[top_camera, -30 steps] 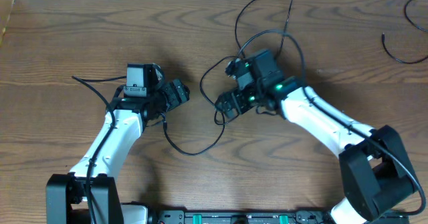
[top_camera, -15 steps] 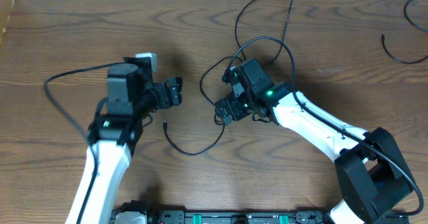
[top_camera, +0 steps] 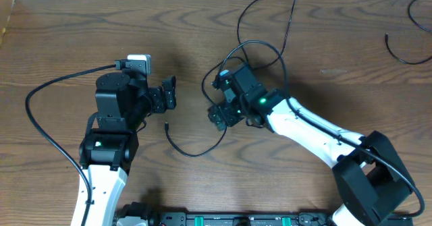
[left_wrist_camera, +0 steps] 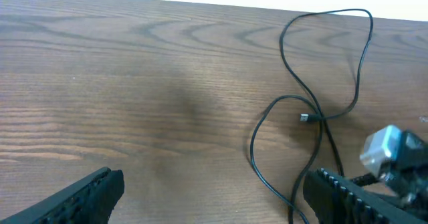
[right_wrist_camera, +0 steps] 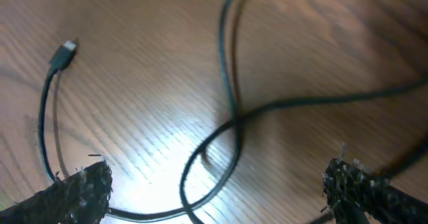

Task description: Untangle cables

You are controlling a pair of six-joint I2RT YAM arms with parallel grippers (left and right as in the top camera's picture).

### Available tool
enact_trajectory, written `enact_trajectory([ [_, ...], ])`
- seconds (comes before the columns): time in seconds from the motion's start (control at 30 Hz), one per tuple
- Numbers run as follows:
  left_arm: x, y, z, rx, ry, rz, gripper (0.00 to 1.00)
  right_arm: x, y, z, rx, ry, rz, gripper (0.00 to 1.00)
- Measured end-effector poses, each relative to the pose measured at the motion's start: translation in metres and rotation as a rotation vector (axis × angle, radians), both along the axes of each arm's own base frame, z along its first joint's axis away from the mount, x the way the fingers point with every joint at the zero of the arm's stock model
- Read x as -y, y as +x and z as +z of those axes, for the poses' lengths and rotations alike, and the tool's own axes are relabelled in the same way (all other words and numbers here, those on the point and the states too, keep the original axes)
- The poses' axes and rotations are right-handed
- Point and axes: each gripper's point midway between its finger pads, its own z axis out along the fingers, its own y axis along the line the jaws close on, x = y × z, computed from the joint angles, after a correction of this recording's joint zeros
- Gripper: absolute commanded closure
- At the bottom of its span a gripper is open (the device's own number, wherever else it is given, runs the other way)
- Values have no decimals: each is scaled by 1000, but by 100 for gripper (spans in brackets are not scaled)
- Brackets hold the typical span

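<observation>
- The right hand [top_camera: 214, 98] hangs wide open and empty just over the crossing of the black cables [right_wrist_camera: 234, 120] on the counter [top_camera: 67, 50], likely poised to pinch a strand.
- The left hand [top_camera: 169, 94], equally open and empty, faces the bare counter toward the far edge, I'd say ready to pull the other way.

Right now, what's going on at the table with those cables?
Only the right arm is reaching toward the tangle of black cables in the middle of the table, but neither hand holds anything. The left gripper is open and points at bare table left of the tangle. The right gripper is open over a spot where the loops cross. A separate black cable lies apart at the far right edge.
</observation>
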Motion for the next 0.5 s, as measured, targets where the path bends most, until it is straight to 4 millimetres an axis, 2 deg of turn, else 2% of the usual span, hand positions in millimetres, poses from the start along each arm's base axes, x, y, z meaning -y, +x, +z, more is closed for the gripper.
enact_trajectory([
  [0.13,0,1,-5,-16,1,0,9,-2,-4,-18,-2,-57,5,13],
  [0.3,0,3,-9,-30,2,0,9,5,-5,-51,-22,-147,-1,9],
  [0.5,0,3,-10,-31,3,0,9,5,4,-64,2,-167,-17,12],
])
